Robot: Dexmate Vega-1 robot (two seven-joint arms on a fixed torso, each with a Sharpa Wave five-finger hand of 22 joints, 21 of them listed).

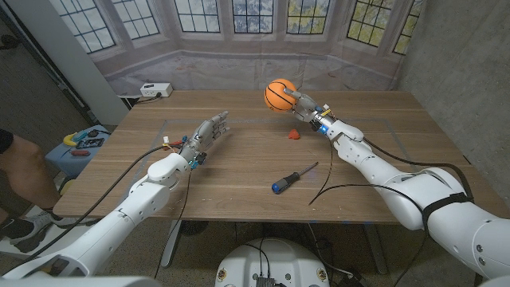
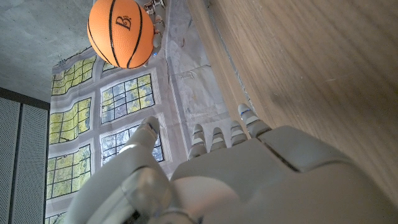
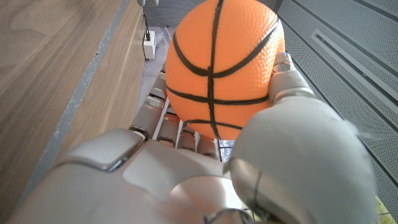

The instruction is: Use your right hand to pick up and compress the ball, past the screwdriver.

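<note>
An orange ball [image 1: 278, 94] with black basketball lines hangs above the far middle of the table, gripped by my right hand [image 1: 301, 103]. In the right wrist view the ball [image 3: 222, 65] sits between the fingers [image 3: 166, 124] and the thumb [image 3: 290, 87] of that hand [image 3: 186, 177]. A screwdriver [image 1: 293, 178] with a blue and black handle lies on the wood nearer to me, right of centre. My left hand [image 1: 205, 135] waits left of centre, fingers apart and holding nothing. Its wrist view shows that hand [image 2: 211, 174] beside the tabletop, with the ball [image 2: 120, 31] far off.
A small red object [image 1: 292, 134] lies on the table [image 1: 239, 167] between the ball and the screwdriver. A white power strip [image 1: 155, 90] sits at the far left corner. A cable [image 1: 351, 188] loops along the right arm. A person's leg [image 1: 20, 163] shows at the left edge.
</note>
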